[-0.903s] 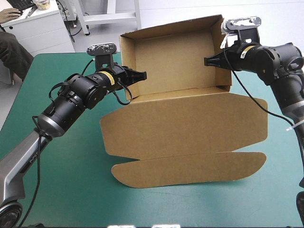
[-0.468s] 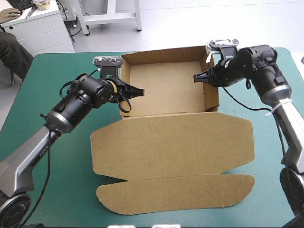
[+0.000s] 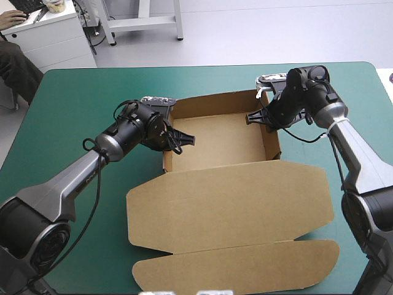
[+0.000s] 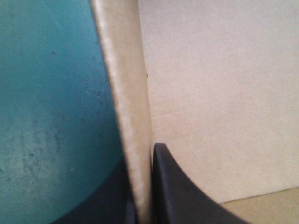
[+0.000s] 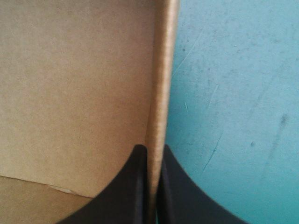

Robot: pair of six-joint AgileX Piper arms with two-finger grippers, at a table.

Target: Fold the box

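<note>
Nearest the table's front edge, the brown box's (image 3: 233,184) rounded tuck flap (image 3: 236,267) lies flat. Beyond it the lid (image 3: 227,209) lies flat too, on the teal-green cover (image 3: 80,98), hinged to the open tray (image 3: 218,138), which stands mid-table with its walls raised. The left gripper (image 3: 187,139) pinches the tray's left wall (image 4: 124,93). Its wrist view shows one black finger inside and one outside, all but closed with the board between them; the outer finger is largely hidden behind the wall. The right gripper (image 3: 250,117) clamps the right wall (image 5: 161,84) the same way, a finger on each side. Both wrist views cut off all but that wall, some inner board and some cover. From above, each wrist hides its wall's far corner. The far wall (image 3: 215,102) stands upright, its outer face unseen.
</note>
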